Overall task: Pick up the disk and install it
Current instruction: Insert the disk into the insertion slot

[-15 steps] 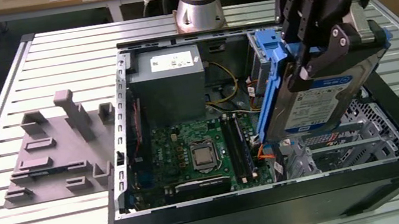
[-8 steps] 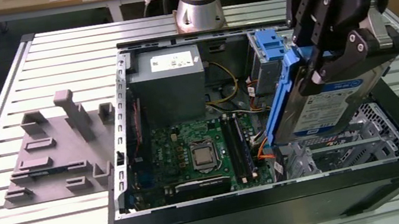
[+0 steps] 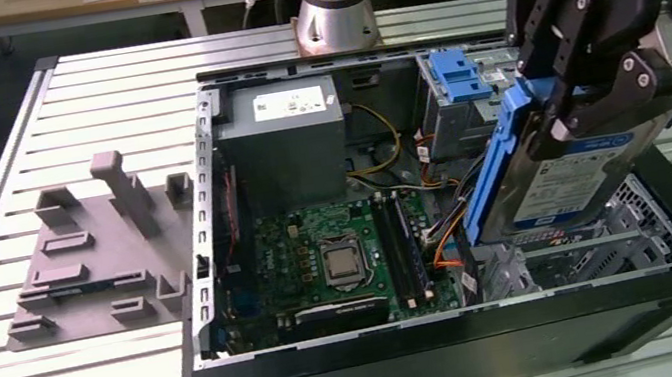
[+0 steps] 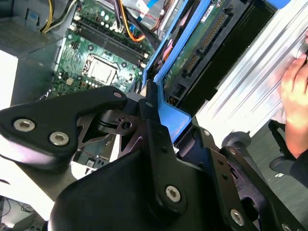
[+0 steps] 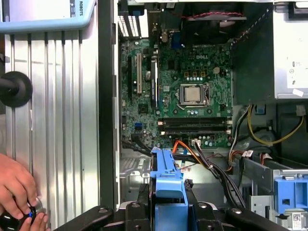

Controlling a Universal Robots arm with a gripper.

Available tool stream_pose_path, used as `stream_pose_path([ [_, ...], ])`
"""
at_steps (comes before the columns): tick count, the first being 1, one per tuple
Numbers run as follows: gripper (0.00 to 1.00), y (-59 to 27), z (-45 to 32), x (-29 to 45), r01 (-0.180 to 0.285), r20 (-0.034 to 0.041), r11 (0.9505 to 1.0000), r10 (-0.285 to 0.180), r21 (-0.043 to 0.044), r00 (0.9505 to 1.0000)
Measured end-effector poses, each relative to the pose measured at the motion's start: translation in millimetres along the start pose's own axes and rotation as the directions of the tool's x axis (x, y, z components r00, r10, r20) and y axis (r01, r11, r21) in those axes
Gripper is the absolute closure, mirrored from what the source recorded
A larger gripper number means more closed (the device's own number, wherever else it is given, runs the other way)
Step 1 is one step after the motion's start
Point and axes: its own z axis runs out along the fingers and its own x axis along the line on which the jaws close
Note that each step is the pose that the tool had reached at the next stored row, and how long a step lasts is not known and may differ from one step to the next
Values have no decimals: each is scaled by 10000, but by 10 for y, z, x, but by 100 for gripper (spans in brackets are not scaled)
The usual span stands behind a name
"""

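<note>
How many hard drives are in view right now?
1: the disk, blue-framed, clamped on edge in the gripper at the open computer case's end on the exterior view's right. More may sit hidden inside the case.

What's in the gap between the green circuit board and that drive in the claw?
Orange and black cables, in the first wrist view.
</note>
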Motion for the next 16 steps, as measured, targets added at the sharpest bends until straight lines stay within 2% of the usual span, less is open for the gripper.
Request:
stream_pose_path([
  [10, 64, -212, 12, -8, 0, 1, 10000, 0, -3, 10000],
  [16, 64, -299, 30, -11, 34, -1, 10000, -34, -3, 10000],
])
